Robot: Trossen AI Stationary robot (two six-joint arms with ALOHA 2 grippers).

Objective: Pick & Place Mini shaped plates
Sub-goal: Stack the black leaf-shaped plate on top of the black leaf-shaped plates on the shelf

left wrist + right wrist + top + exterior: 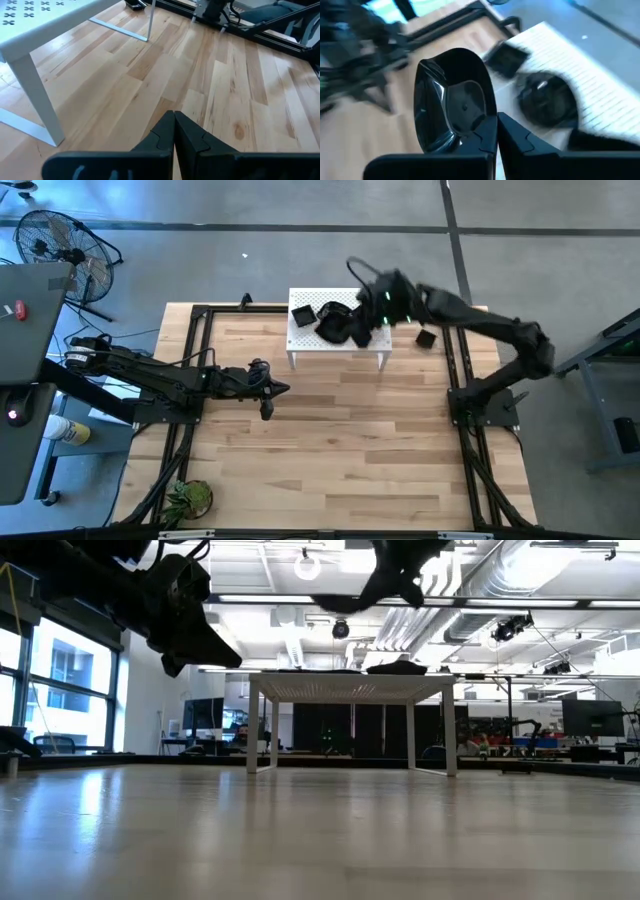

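Note:
My right gripper (496,120) hangs over the white perforated stand (338,345) at the table's far edge (352,330), shut on a glossy black mini plate (451,107). On the stand top lie more black plates: a square one (303,313) (507,57), a round one (330,310) (547,100) and a third, partly cut off (592,140). One small square plate (427,338) lies on the table right of the stand. My left gripper (280,388) (174,117) is shut and empty above the table's left-centre, near side of the stand. My right gripper pinches the black plate by its rim (479,131) between the two fingers (512,137). The plate is lifted clear of the stand and stands tilted, its hollow side facing the wrist camera. From which side the fingers come, I cannot tell.
The stand's white legs (37,107) reach down to the wooden table (340,450). A small green plant (190,498) sits at the near left corner. Black frame rails (190,370) run along both sides. The middle and near table show bare wood.

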